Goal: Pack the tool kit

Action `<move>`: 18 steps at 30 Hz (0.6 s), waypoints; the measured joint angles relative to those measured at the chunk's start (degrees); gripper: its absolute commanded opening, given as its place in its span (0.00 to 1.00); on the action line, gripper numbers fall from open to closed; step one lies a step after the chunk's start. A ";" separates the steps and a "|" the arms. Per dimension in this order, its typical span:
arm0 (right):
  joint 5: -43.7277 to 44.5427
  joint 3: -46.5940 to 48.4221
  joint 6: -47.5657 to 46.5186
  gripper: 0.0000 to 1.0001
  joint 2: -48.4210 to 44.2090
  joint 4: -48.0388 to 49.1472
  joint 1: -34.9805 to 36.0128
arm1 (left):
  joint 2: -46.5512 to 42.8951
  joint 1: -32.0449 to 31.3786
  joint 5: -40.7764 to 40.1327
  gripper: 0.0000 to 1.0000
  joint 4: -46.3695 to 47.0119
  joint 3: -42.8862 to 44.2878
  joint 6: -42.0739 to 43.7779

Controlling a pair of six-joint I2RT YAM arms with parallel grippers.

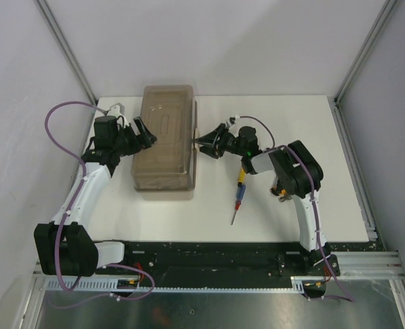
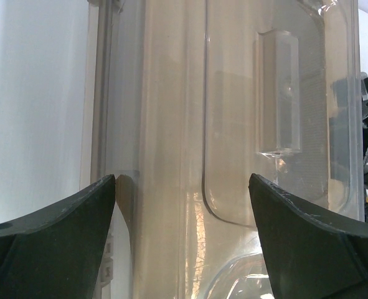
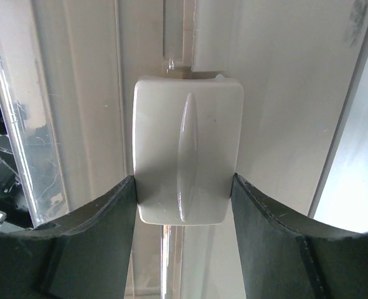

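Right gripper (image 3: pixel 184 187) pinches the front latch (image 3: pixel 188 149) of the toolbox (image 1: pixel 164 137), which sits at its 9 o'clock. Left gripper (image 2: pixel 182 187), spread wide, hangs over the lid (image 2: pixel 233 124) at the toolbox's 9 o'clock edge.

A white table (image 1: pixel 325 137) stands enclosed by pale walls (image 1: pixel 223 41) and aluminium posts (image 1: pixel 66 48).

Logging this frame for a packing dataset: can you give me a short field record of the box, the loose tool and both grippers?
toolbox: closed, left of centre on the table
lid: translucent, down
latch: on the side of the box facing the right arm
left gripper: open, above the lid near its outer edge
right gripper: fingers against both sides of the latch
screwdriver: lying on the table outside the box, beside the right arm
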 measured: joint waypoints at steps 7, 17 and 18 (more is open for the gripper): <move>0.85 0.00 -3.41 0.48 -2.40 -5.88 0.00 | 0.00 -0.42 -0.59 0.89 0.22 0.00 0.37; 2.71 0.00 -7.43 0.50 -5.14 -12.11 0.15 | 0.00 -1.03 -1.88 0.89 0.46 0.00 0.42; 2.89 0.00 -7.67 0.50 -5.31 -12.48 0.17 | 0.00 -1.05 -1.95 0.89 0.46 0.00 0.42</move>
